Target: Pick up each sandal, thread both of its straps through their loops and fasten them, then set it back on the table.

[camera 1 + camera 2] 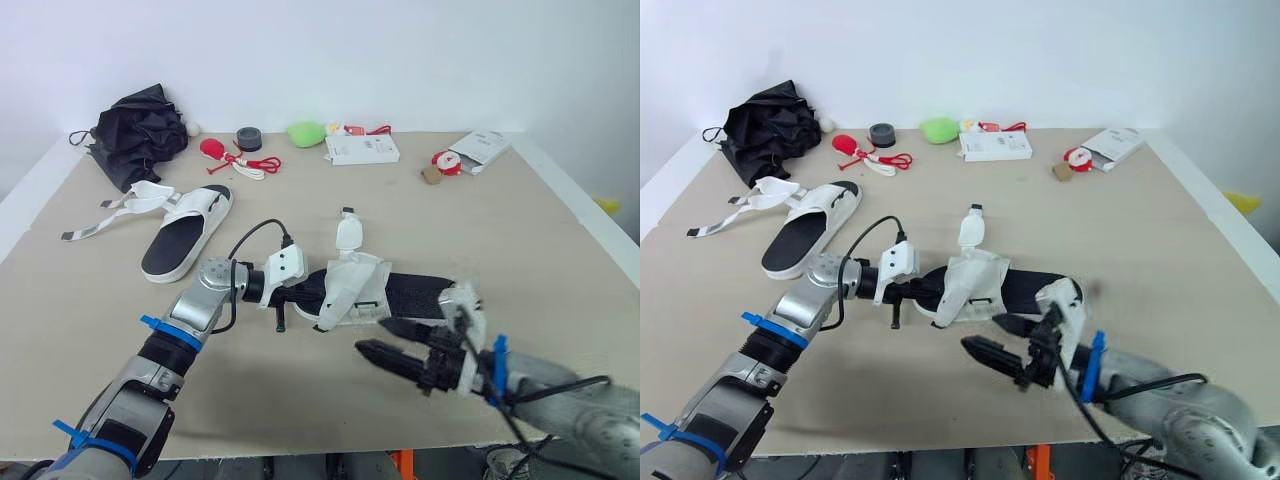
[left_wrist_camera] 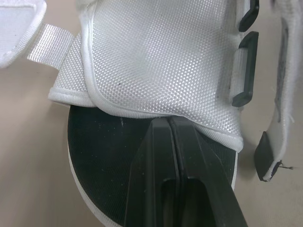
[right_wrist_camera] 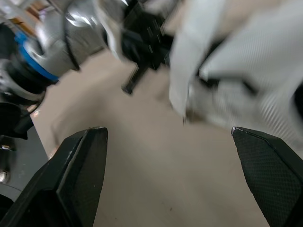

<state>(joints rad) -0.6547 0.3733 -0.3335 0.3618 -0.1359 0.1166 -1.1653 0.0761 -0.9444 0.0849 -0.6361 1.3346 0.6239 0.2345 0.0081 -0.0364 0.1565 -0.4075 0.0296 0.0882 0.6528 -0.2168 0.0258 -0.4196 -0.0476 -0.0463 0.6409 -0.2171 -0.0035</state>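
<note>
A black-soled sandal with a white upper (image 1: 360,285) lies near the middle of the table (image 1: 520,240). One strap (image 1: 348,232) stands up loose behind it. My left gripper (image 1: 300,290) is at its left end. In the left wrist view its fingers (image 2: 189,189) are pressed together over the black insole, tips at the hem of the white upper (image 2: 156,61). My right gripper (image 1: 385,340) hovers open just in front of the sandal, nothing between its fingers (image 3: 80,175). A second sandal (image 1: 185,232) lies to the far left with its straps (image 1: 115,212) spread loose.
Along the back edge lie a black bundle (image 1: 140,135), red items (image 1: 225,150), a grey roll (image 1: 249,138), a green object (image 1: 305,132) and a white box (image 1: 360,148). Another white box (image 1: 478,150) is at the back right.
</note>
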